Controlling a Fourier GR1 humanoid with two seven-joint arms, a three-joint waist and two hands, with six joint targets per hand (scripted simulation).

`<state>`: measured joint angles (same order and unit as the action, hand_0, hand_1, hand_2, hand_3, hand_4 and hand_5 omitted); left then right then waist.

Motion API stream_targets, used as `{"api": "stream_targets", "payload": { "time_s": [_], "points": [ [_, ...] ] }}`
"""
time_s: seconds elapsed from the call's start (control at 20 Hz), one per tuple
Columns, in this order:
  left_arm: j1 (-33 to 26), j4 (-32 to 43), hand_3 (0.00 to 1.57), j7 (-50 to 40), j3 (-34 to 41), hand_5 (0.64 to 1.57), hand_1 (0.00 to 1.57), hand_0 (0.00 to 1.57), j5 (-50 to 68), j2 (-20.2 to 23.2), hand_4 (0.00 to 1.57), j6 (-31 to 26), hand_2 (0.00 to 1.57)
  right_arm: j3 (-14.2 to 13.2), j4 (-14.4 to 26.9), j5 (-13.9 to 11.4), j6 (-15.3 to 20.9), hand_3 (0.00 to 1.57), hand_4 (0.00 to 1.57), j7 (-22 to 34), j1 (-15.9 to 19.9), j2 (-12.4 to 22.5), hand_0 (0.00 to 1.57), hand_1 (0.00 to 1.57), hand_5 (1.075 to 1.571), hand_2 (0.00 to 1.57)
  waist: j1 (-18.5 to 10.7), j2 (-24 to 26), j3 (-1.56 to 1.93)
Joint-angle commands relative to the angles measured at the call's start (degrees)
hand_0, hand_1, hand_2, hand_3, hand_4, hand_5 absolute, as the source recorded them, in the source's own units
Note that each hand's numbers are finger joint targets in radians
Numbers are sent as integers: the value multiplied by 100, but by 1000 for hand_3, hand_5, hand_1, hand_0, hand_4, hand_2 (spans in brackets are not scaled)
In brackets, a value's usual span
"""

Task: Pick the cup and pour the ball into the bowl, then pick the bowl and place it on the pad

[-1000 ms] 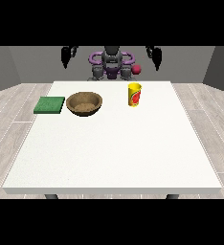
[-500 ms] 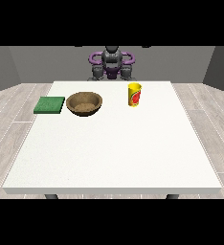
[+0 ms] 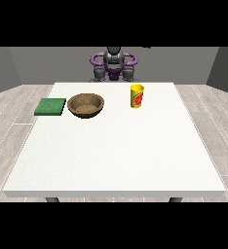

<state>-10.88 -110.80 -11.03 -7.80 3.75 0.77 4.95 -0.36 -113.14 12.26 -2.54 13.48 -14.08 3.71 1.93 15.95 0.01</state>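
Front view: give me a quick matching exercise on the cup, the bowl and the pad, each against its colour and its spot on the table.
Things:
1. cup
2. bowl
3. pad

Descriptions:
A. green, flat, nearest the view's left table edge
B. brown, between the other two
C. yellow, upright, furthest toward the view's right

Pairs: 1-C, 2-B, 3-A

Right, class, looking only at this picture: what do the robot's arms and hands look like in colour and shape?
The arms are out of view but for a black sliver at the top edge; the dark grey body has curved purple bands beside it, one at the view's left and one at the view's right. Below them sit bulky grey segments, one on each side. No cables or markings can be made out, and no hands show.
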Motion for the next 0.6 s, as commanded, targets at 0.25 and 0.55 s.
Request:
{"api": "stream_targets", "payload": {
  "time_s": [0.25, 0.55],
  "points": [
    [619, 1049, 0, 1865, -490, 1517, 0, 0, -428, -76, 0, 534, 0, -297, 1089, -99, -534, 0, 367, -1960, 396, -130, 0, 0, 1571, 0, 39, -1593, 2],
    [1508, 2157, 0, 2656, 183, 1495, 0, 0, -439, -63, 0, 562, 0, -823, 1398, 435, -1248, 0, 303, -2187, 675, 398, 0, 0, 1571, 0, 368, -1958, -1]
  ]
}}
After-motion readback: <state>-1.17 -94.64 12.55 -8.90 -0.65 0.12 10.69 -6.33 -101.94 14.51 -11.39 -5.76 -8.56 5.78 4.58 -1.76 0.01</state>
